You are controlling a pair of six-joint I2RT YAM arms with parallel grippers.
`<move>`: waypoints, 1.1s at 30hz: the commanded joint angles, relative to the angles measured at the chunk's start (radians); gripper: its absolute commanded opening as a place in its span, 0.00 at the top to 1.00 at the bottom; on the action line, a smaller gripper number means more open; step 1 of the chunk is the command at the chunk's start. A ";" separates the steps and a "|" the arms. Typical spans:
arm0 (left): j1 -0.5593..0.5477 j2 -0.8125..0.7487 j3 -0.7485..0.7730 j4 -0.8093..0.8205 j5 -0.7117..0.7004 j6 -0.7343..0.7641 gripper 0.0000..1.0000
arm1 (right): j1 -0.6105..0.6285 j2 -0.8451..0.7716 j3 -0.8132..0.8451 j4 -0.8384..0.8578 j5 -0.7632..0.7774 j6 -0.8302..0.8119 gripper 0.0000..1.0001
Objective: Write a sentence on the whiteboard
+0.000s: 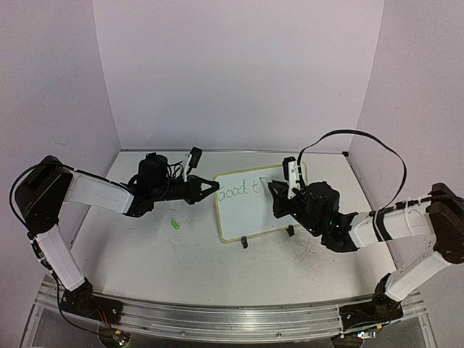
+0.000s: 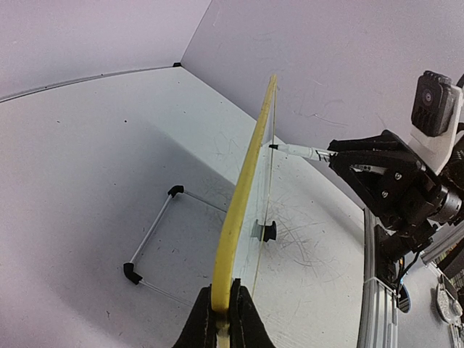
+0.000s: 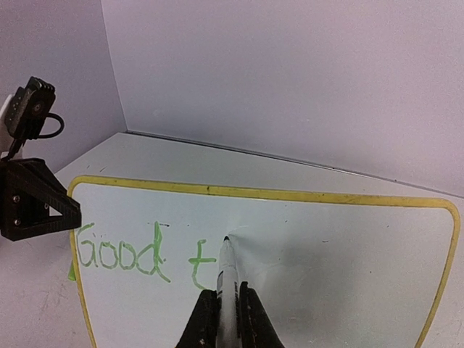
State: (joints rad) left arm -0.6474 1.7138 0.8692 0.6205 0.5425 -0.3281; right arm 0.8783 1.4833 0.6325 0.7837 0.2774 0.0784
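The whiteboard [image 1: 254,217] stands tilted on two black clip feet, with a pale yellow rim [image 2: 243,196]. The sentence [image 1: 238,191] is green lettering reading "Good t" [image 3: 138,254]. My left gripper [image 1: 210,187] is shut on the board's left edge, its fingers pinching the rim in the left wrist view [image 2: 222,288]. My right gripper [image 1: 279,192] is shut on a white marker [image 3: 227,275]. The marker's tip touches the board just right of the "t". The marker [image 2: 301,151] also shows in the left wrist view, meeting the board's face.
A small green marker cap [image 1: 175,224] lies on the table left of the board. A wire stand with black corners [image 2: 156,239] lies behind the board. A black clip foot [image 2: 268,231] props the board. Walls close the table's back and sides.
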 commanded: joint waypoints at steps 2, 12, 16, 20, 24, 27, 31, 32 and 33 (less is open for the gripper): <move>0.008 -0.045 0.002 -0.003 -0.069 0.065 1.00 | -0.002 0.027 0.046 -0.003 0.028 0.001 1.00; 0.008 -0.044 0.003 -0.002 -0.071 0.068 1.00 | 0.000 0.024 0.042 -0.053 0.043 0.018 1.00; 0.008 -0.041 0.007 -0.003 -0.069 0.069 1.00 | 0.000 0.016 0.034 -0.072 0.036 0.029 1.00; 0.007 -0.042 0.009 -0.005 -0.070 0.070 1.00 | 0.000 0.005 0.018 -0.087 0.031 0.043 1.00; 0.008 -0.043 0.009 -0.004 -0.070 0.070 1.00 | 0.001 0.000 0.007 -0.095 0.020 0.053 1.00; 0.008 -0.044 0.007 -0.004 -0.070 0.070 1.00 | 0.002 -0.001 0.002 -0.102 0.017 0.061 1.00; 0.007 -0.046 0.004 -0.005 -0.074 0.072 1.00 | 0.008 -0.003 -0.005 -0.109 0.017 0.070 1.00; 0.007 -0.046 0.004 -0.005 -0.073 0.073 1.00 | 0.009 -0.004 -0.006 -0.113 0.016 0.071 1.00; 0.007 -0.046 0.004 -0.005 -0.073 0.073 1.00 | 0.011 -0.006 -0.007 -0.115 0.016 0.073 1.00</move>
State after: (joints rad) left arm -0.6472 1.7138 0.8692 0.6170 0.5362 -0.3283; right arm 0.8845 1.4975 0.6399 0.7206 0.2897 0.1322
